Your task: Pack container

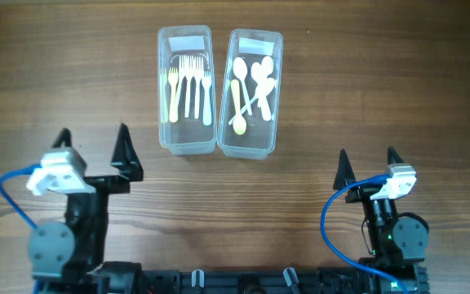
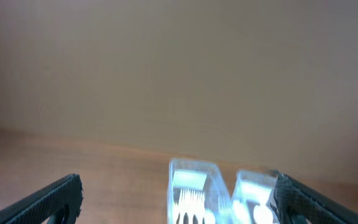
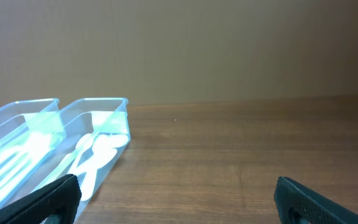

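Two clear plastic containers stand side by side at the far middle of the table. The left container (image 1: 186, 90) holds several pale forks (image 1: 189, 86). The right container (image 1: 250, 94) holds several white spoons (image 1: 251, 86). Both containers also show in the left wrist view (image 2: 191, 186) and the right wrist view (image 3: 95, 137). My left gripper (image 1: 94, 147) is open and empty, near the front left, well short of the containers. My right gripper (image 1: 368, 165) is open and empty at the front right.
The wooden table (image 1: 382, 82) stretches to both sides of the containers. A brown wall (image 3: 229, 43) stands behind the table's far edge. Blue cables (image 1: 333, 212) loop beside both arm bases.
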`<state>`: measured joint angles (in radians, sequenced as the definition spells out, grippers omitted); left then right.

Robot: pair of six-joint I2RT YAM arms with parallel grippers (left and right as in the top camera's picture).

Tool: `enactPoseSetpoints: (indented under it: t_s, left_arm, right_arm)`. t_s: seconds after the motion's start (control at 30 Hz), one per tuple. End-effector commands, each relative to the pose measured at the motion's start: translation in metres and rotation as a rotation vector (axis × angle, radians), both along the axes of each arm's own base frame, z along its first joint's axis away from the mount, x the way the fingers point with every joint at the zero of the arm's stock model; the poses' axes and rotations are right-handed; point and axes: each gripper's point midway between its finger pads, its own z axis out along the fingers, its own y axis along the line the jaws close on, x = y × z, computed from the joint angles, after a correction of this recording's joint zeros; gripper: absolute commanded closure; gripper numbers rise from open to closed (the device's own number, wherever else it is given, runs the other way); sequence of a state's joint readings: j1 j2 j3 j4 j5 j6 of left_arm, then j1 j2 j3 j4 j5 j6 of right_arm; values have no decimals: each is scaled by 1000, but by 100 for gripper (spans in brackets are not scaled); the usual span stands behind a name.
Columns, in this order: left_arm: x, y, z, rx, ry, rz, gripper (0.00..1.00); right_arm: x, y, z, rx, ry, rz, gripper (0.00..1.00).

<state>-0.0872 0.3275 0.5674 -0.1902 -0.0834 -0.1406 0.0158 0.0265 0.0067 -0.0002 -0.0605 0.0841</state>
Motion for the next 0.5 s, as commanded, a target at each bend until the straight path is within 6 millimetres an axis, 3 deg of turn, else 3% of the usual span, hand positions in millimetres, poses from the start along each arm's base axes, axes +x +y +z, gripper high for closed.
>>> enactPoseSetpoints:
  t_s: [0.0,0.13,0.47]
  left_arm:
    - [4,-3,-39,-89,2,-19,0]
    - [7,-3,-74,-134,36,-15,0]
    - [4,6,-120,-134,44,21,0]
  right_arm:
    - [0,2,1,-5,-5,12,0]
    - [0,2,1,-5,-6,12,0]
    - [0,2,1,-5,-5,12,0]
